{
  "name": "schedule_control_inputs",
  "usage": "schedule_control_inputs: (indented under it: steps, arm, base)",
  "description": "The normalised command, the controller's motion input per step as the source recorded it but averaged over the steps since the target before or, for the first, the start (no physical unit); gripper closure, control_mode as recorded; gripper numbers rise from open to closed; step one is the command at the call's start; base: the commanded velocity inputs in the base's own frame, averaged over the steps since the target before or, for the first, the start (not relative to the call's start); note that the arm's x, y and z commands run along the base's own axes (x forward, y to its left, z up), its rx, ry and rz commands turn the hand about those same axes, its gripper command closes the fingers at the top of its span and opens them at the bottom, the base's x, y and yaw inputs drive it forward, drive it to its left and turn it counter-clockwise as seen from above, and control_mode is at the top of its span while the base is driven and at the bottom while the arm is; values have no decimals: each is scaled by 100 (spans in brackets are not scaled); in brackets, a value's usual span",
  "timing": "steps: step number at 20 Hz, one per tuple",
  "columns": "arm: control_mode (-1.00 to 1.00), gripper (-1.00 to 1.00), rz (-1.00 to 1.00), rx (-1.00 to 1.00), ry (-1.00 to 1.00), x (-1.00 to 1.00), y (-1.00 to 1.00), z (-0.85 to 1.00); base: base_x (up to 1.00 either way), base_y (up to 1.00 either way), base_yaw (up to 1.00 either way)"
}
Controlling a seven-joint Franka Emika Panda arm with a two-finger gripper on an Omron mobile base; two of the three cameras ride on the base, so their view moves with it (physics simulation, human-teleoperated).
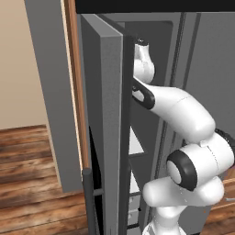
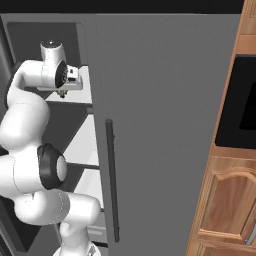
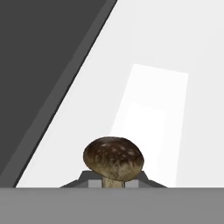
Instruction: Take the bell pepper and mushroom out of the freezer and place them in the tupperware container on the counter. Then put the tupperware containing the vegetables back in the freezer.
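The mushroom (image 3: pixel 113 160) has a rounded dark brown cap, glossy and flecked with small pale spots, over a short tan stem that is much narrower than the cap. In the hand view it stands with its stem toward the bottom of the picture and its cap toward the top, so its long axis runs along the line of the gripper (image 3: pixel 113 183), cap pointing away from the hand. The cap is a little wider than it is tall and leans very slightly to one side.

The fingers (image 3: pixel 146 181) are closed tight on the stem, one dark tip showing on each side just under the cap. The mushroom sits between them, held over a white shelf (image 3: pixel 175 52) inside the freezer (image 1: pixel 108 114), with the dark grey freezer wall slanting across one side. In the right base view the arm reaches into the open compartment at an upper shelf level, beside the closed grey fridge door with its long dark bar handle (image 2: pixel 112 180).
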Motion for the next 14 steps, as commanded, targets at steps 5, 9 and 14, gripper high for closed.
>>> schedule_control_inputs:
  steps: [5, 9, 14]
  arm:
    - [-100, 100, 0, 3, -3, -31, -17, 27]
    - [-100, 100, 0, 5, 0, -15, -43, 49]
    - [-100, 100, 0, 2, 0, -45, -34, 46]
  base:
    - [0, 0, 0]
    - [0, 0, 0]
    - [0, 0, 0]
